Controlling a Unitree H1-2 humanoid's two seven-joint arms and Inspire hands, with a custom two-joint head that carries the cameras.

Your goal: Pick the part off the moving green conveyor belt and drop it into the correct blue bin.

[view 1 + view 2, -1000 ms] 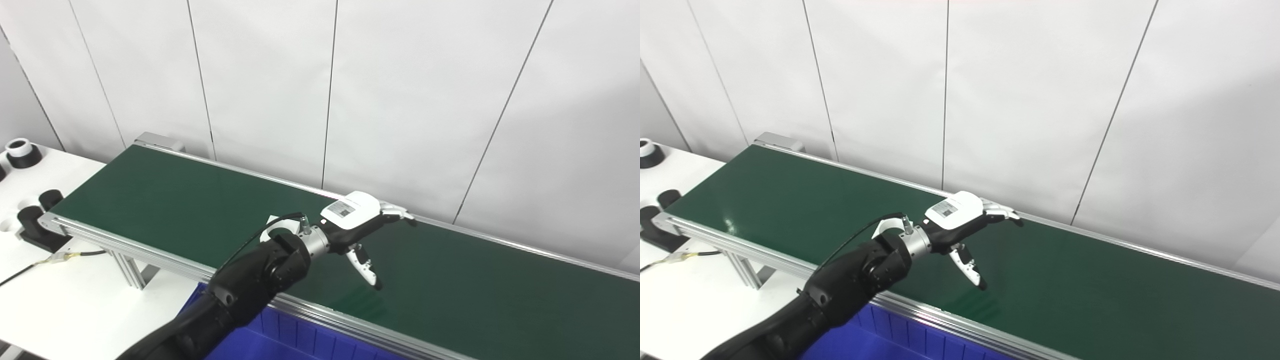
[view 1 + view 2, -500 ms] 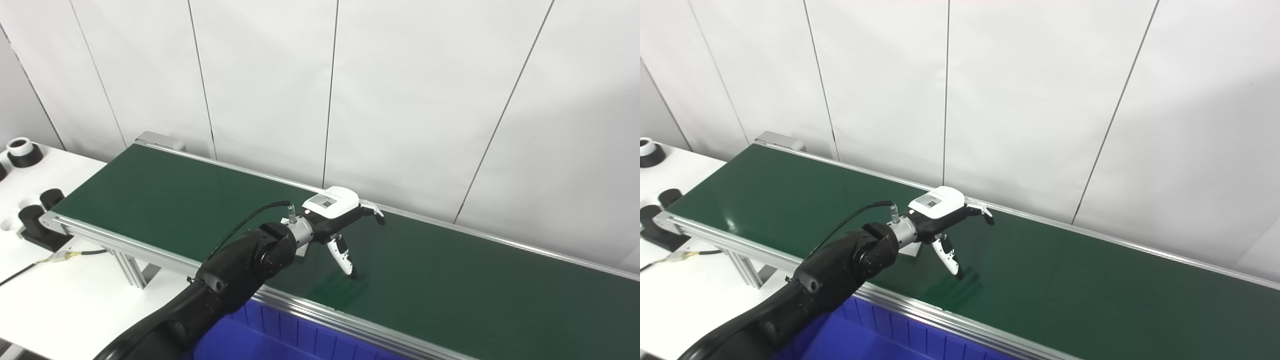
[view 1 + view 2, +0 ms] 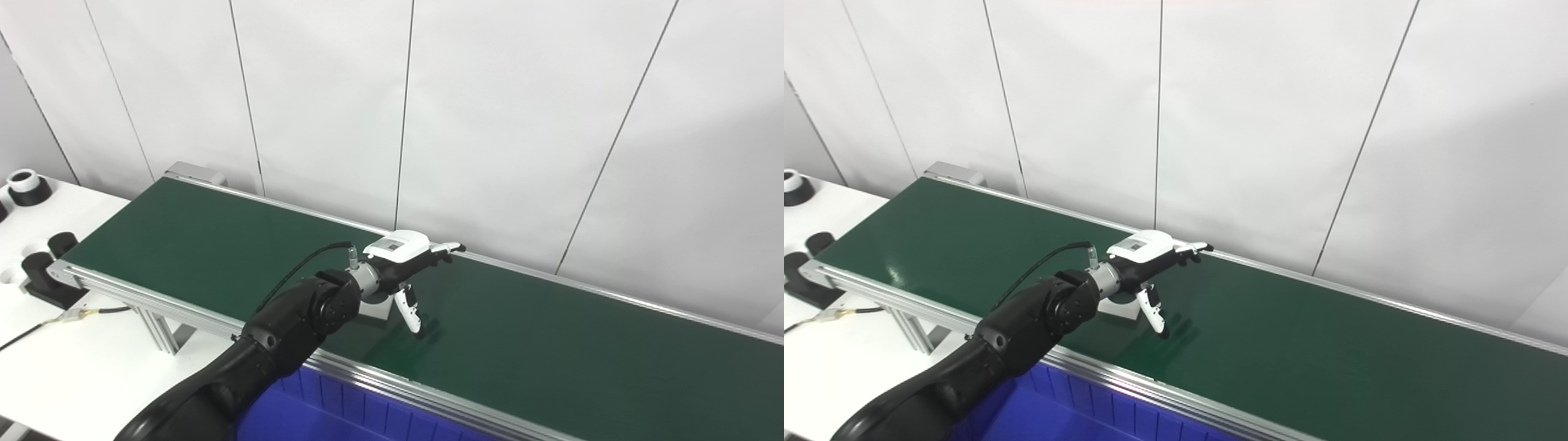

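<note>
**Left hand over part on belt: risks and blind spots**

The belt (image 3: 551,343) runs from far left to near right, with the white worktop (image 3: 92,361) off its left end. A blue bin (image 3: 343,416) sits below the belt's near rail; only its far edge is in view. The left arm reaches over the near rail. The left hand (image 3: 407,269) hangs above the belt with its fingers (image 3: 450,247) stretched out toward the far rail and its thumb (image 3: 409,311) angled down toward the belt surface. The hand is spread and grips nothing. The part (image 3: 1118,306), a small pale block, lies on the belt under the wrist, to the left of the thumb.

Risks:
- The belt moves. The part can drift out from under the hand before the fingers close, causing a miss.
- The thumb tip is close to the belt and may drag on it.
- A closing finger may knock the part aside.

Not visible:
- The wrist covers most of the part; its shape cannot be judged.
- Bin compartments are cut off by the picture's bottom edge.
- The right hand is out of view.
</note>
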